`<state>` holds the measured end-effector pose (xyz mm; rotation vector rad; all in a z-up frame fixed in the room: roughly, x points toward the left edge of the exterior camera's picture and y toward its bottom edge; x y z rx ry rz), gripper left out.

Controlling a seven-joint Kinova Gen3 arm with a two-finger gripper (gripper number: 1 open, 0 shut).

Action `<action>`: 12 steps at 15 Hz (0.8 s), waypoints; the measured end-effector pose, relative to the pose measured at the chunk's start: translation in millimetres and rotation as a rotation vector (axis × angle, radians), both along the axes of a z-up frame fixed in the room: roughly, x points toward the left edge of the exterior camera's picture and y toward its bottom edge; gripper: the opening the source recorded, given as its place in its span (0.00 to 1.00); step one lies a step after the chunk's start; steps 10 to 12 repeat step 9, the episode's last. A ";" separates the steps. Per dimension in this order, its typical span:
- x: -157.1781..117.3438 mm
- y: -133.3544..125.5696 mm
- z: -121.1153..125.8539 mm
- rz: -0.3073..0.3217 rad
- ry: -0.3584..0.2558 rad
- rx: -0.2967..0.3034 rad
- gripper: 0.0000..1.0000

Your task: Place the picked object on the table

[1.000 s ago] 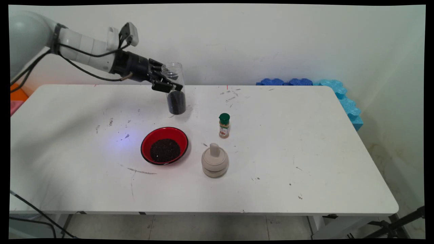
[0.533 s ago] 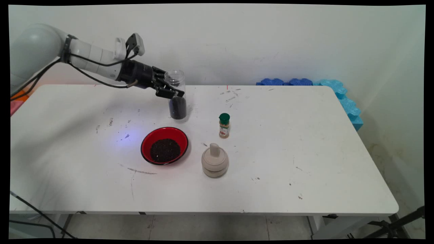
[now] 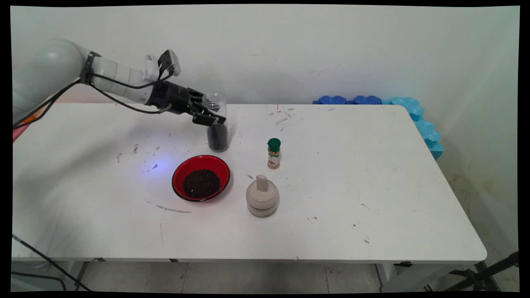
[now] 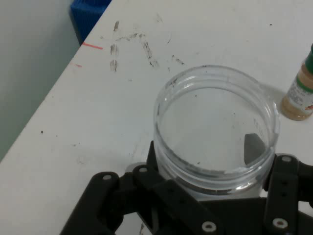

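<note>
spice bottle (image 3: 273,154) label illegible, no readable text

A lab: robot arm (image 3: 112,78), scuffed white table (image 3: 372,186), bare wall (image 3: 331,49).

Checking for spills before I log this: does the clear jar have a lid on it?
No, the jar in the tool is open-topped, its bare rim showing in the hand view.

The black two-finger gripper (image 3: 210,114) clasps an upright clear plastic jar (image 3: 216,122) part-filled with dark grains, behind a red bowl (image 3: 201,177) on the white desk (image 3: 372,186).
</note>
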<state>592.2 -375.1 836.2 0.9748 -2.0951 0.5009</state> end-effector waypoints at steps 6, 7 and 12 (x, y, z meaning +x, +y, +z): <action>1.6 -2.1 -6.8 0.014 0.002 0.009 0.00; 1.9 -2.2 -7.1 0.017 0.004 0.010 1.00; 2.5 -2.7 -7.3 0.022 0.007 0.011 1.00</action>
